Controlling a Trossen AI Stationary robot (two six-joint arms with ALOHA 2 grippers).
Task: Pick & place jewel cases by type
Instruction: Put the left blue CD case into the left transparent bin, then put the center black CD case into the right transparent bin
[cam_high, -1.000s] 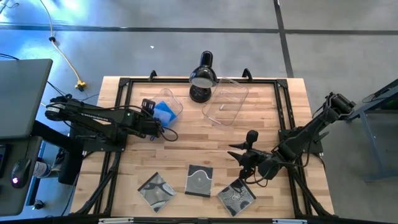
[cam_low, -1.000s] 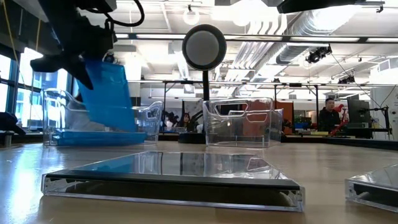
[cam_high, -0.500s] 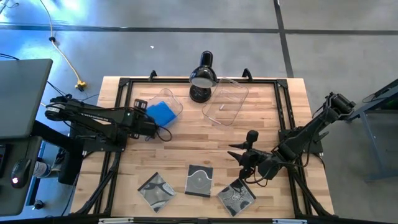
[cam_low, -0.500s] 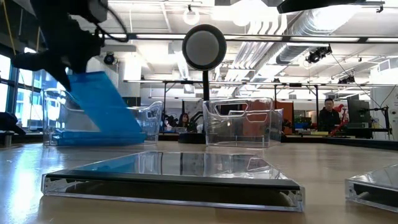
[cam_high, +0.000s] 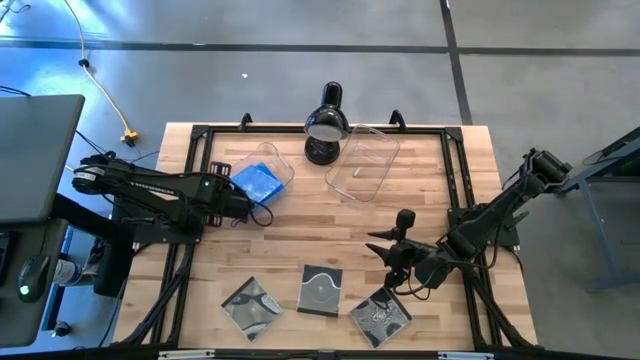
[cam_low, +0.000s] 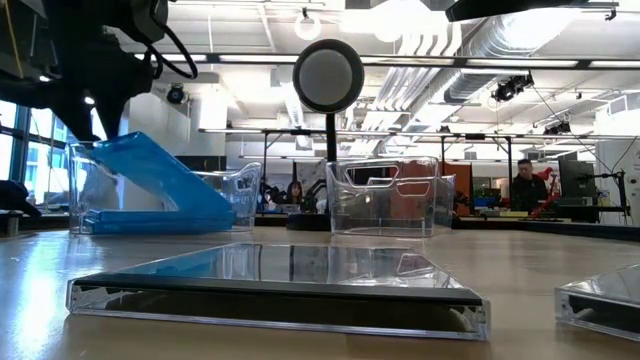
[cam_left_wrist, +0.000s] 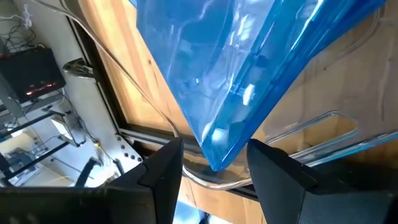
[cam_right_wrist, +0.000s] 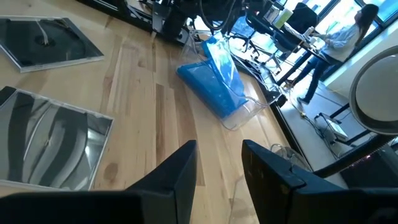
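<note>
Three clear jewel cases with silvery discs lie flat near the table's near edge (cam_high: 250, 305), (cam_high: 320, 290), (cam_high: 380, 315). A blue jewel case (cam_high: 258, 182) leans slanted inside the left clear tub (cam_high: 280, 165), its low edge on other blue cases (cam_low: 150, 222) lying flat in the tub's bottom. My left gripper (cam_high: 225, 170) hangs open over the tub's left end, and the leaning case's upper corner (cam_left_wrist: 214, 163) stands between its fingers. My right gripper (cam_high: 378, 243) hovers part open above bare wood behind the right clear case. My left gripper comes from above at the leaning blue case's upper corner (cam_left_wrist: 217, 158). The corner sits in the gap between the two spread fingers. I cannot tell whether either finger touches it.
A second clear tub (cam_high: 362, 160) stands at the far middle beside a black desk lamp (cam_high: 325, 125). Bare wood lies between the tubs and the row of clear cases. A black frame runs around the table's edges (cam_high: 455, 200). People sit in the room beyond the table (cam_low: 528, 185).
The blue case has gone down into the left tub and tipped from a steep hang to a low lean; its lower edge now rests on the flat blue cases. My left gripper has moved toward the table's left edge. The right arm has kept still.
</note>
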